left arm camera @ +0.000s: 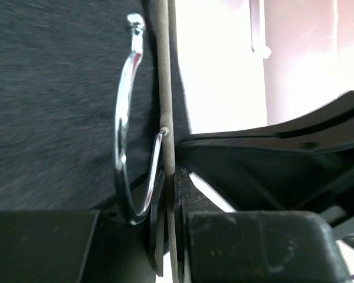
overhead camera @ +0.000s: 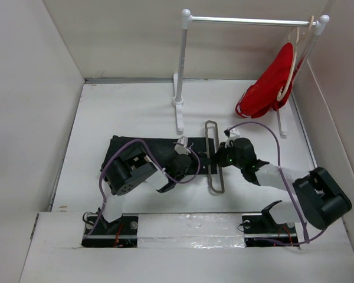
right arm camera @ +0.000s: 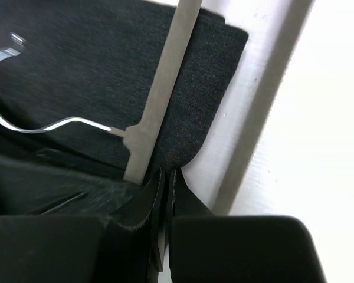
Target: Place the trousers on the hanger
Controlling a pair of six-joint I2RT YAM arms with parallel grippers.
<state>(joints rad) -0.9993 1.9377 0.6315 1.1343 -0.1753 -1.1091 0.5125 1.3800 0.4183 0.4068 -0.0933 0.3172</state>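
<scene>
The black trousers (overhead camera: 130, 147) lie flat on the white table, partly under my left arm. The pale grey hanger (overhead camera: 212, 141) lies at their right edge, its chrome hook (left arm camera: 123, 135) over the cloth. My left gripper (overhead camera: 193, 158) is shut on the hanger's thin bar (left arm camera: 165, 88), pinched between the jaws (left arm camera: 168, 200). My right gripper (overhead camera: 216, 159) is shut on the edge of the trousers (right arm camera: 189, 118), right beside the hanger bar (right arm camera: 159, 100); the cloth edge goes into the closed jaws (right arm camera: 168, 177).
A white clothes rack (overhead camera: 180, 76) stands at the back, its rod (overhead camera: 248, 20) carrying a beige hanger with a red garment (overhead camera: 268, 88) at the right. White walls close in the table on the left, back and right.
</scene>
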